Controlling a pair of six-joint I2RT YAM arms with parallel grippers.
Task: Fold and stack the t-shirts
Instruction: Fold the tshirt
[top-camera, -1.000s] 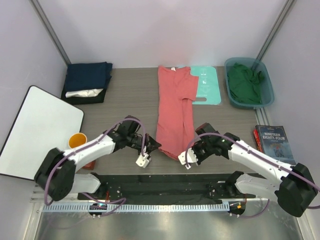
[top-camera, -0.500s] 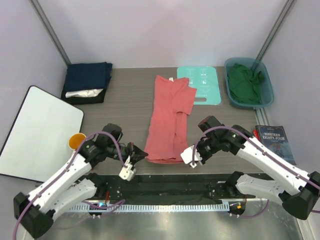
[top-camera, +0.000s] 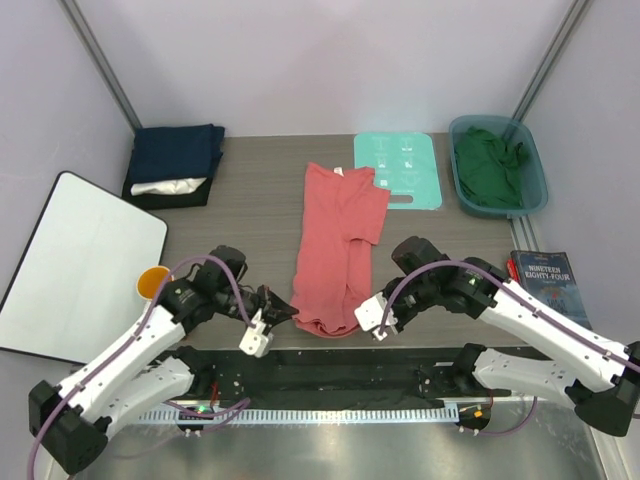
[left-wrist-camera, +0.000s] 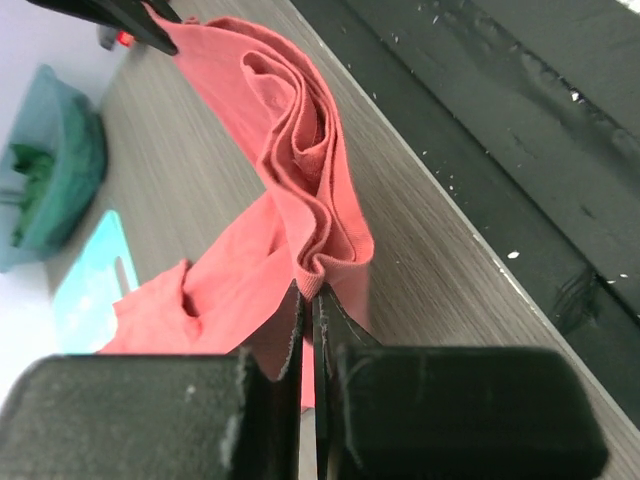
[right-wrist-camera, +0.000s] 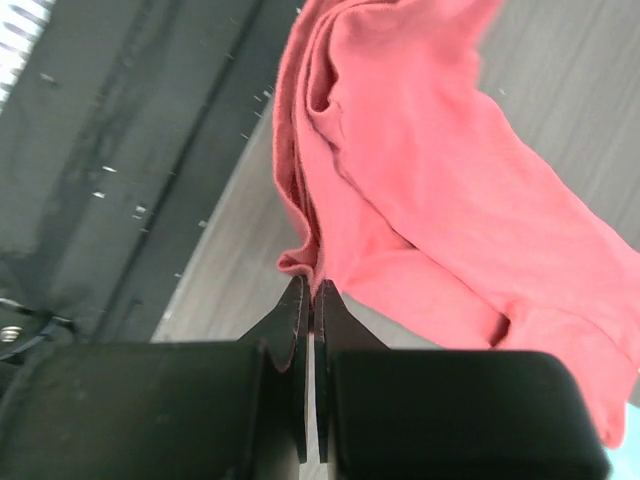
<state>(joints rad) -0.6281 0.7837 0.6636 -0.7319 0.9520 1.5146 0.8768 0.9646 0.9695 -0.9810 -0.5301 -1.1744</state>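
Coral-red cloth t-shirt (top-camera: 338, 245): narrow lengthwise fold, centre of the table, collar far, hem at the near edge.
- Change: a second ago its far end lay over the flat mint-green board with a handle slot (top-camera: 398, 166). Now the whole shirt sits nearer and slightly left, still overlapping the board's near left corner.
- Near hem lifted and bunched into pleats.
- Left gripper (left-wrist-camera: 308, 295): fingers clamped on the hem's left corner.
- Right gripper (right-wrist-camera: 310, 290): fingers clamped on the right corner.
- Reading: the drag towards the arms looks like set-up for a crosswise fold, hem to collar. Folding is not finished.
- Far left: folded navy blue shirt (top-camera: 178, 152) with a white one (top-camera: 165, 186) tucked under, likely the stack.
- Far right: dark green shirt (top-camera: 488, 165), crumpled in a teal plastic tub (top-camera: 541, 178), not yet folded.
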